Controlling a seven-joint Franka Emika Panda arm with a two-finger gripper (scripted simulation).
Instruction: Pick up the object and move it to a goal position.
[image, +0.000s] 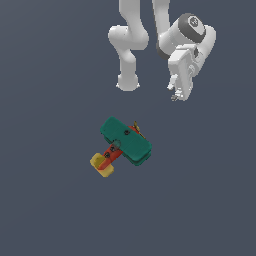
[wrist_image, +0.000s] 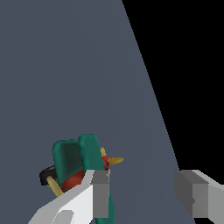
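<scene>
The object (image: 125, 141) lies on the grey floor in the middle of the exterior view: a teal-green slab (image: 127, 139), a red-orange stem (image: 113, 153) with small dark screws, and a yellow end block (image: 102, 165). My gripper (image: 175, 96) hangs apart from it, toward the exterior view's upper right, and touches nothing. In the wrist view the object (wrist_image: 72, 159) shows partly behind one finger (wrist_image: 100, 192). The other finger (wrist_image: 193, 195) is far from it. The gripper (wrist_image: 146, 193) is open and empty, with only bare floor between the fingers.
The arm's white base (image: 128, 80) stands on the floor beyond the object in the exterior view. The grey floor (image: 50, 200) spreads all around. In the wrist view the floor ends at a slanted edge with black beyond it (wrist_image: 192, 65).
</scene>
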